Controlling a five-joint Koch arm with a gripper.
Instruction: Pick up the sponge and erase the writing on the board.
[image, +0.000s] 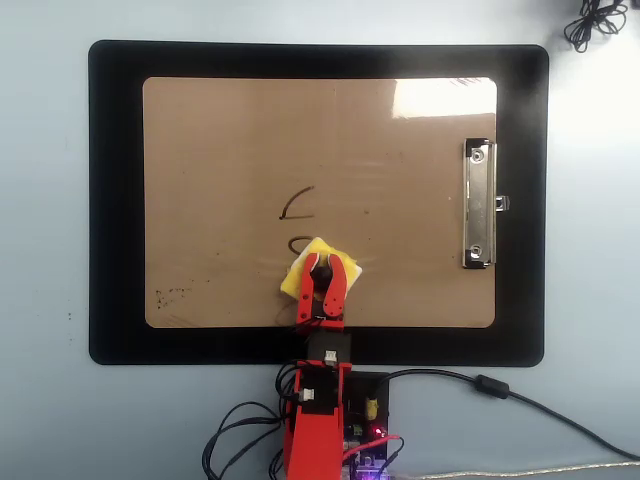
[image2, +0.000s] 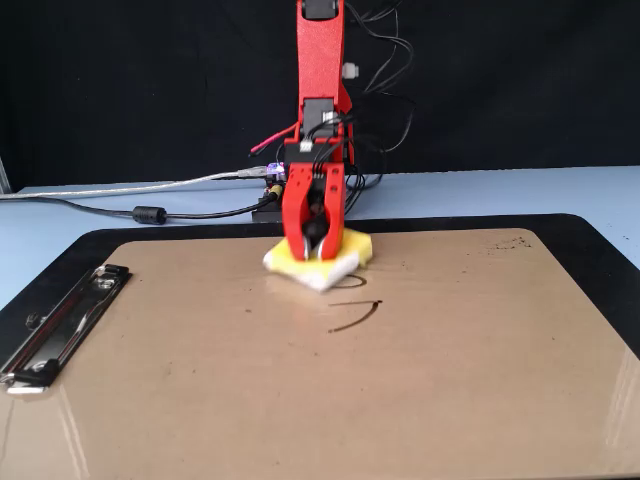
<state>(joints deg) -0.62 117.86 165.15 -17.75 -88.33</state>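
Note:
The brown board (image: 220, 150) (image2: 300, 400) lies on a black mat, its silver clip (image: 479, 204) (image2: 60, 325) on the right in the overhead view. My red gripper (image: 322, 268) (image2: 315, 246) is shut on the black knob of the yellow sponge (image: 300, 272) (image2: 352, 247), which presses flat on the board. Of the writing, a curved dark stroke (image: 297, 204) (image2: 355, 315) shows clear of the sponge, and a small loop (image: 296, 241) (image2: 350, 284) shows at the sponge's edge. Any writing under the sponge is hidden.
The black mat (image: 115, 200) (image2: 600, 250) surrounds the board on a pale blue table. The arm's base and cables (image: 340, 420) (image2: 150, 213) sit at the board's near edge in the overhead view. Faint specks (image: 170, 294) mark the board's lower left corner.

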